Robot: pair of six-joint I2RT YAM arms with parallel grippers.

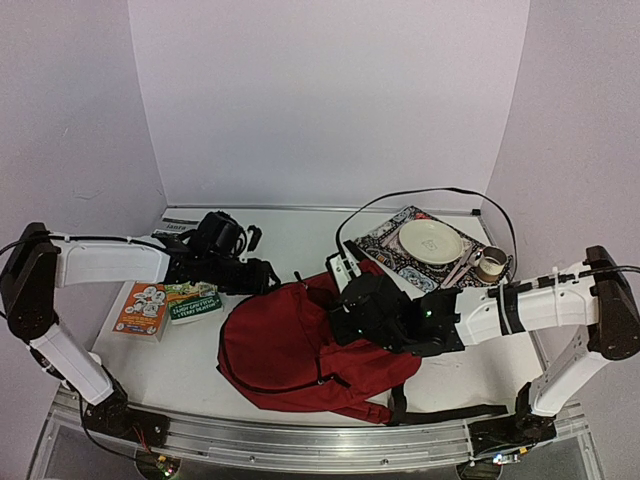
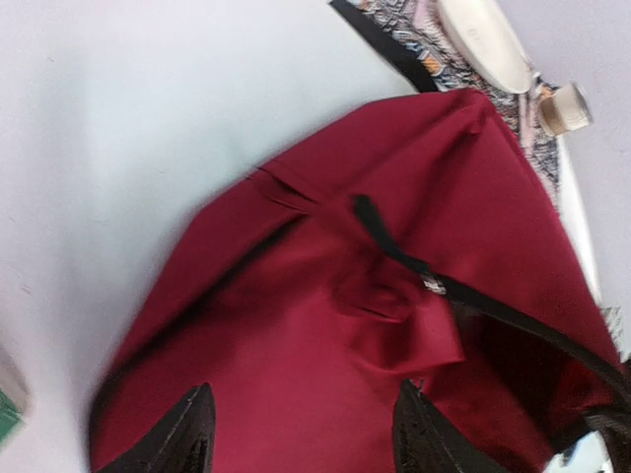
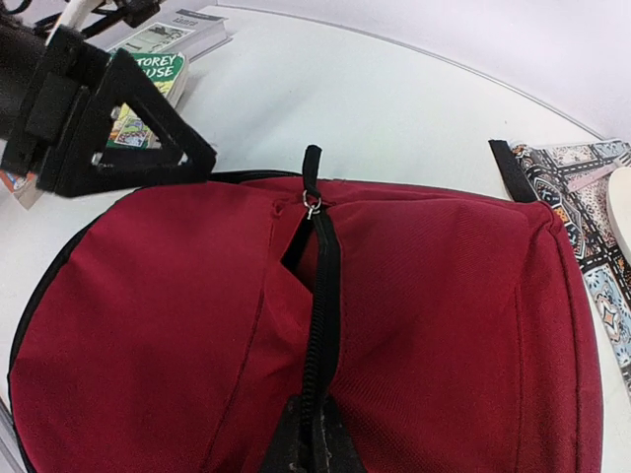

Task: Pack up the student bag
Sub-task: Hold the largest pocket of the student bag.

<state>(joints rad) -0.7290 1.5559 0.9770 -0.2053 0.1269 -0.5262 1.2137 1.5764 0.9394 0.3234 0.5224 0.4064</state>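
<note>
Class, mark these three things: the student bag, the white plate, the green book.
student bag (image 1: 285,350), top view, red front fabric.
white plate (image 1: 431,241), top view, its bare centre.
green book (image 1: 193,301), top view, its cover.

1. White table (image 1: 300,232), flat top.
2. Student bag (image 1: 285,350) lies centre-front, dark red, zip side up.
3. Left of it: orange book (image 1: 142,308) with green book (image 1: 196,300) just beside it.
4. Back left: pale booklet (image 1: 180,226), partly hidden.
5. Back right: patterned placemat (image 1: 385,248), just beside the bag's far end.
</note>
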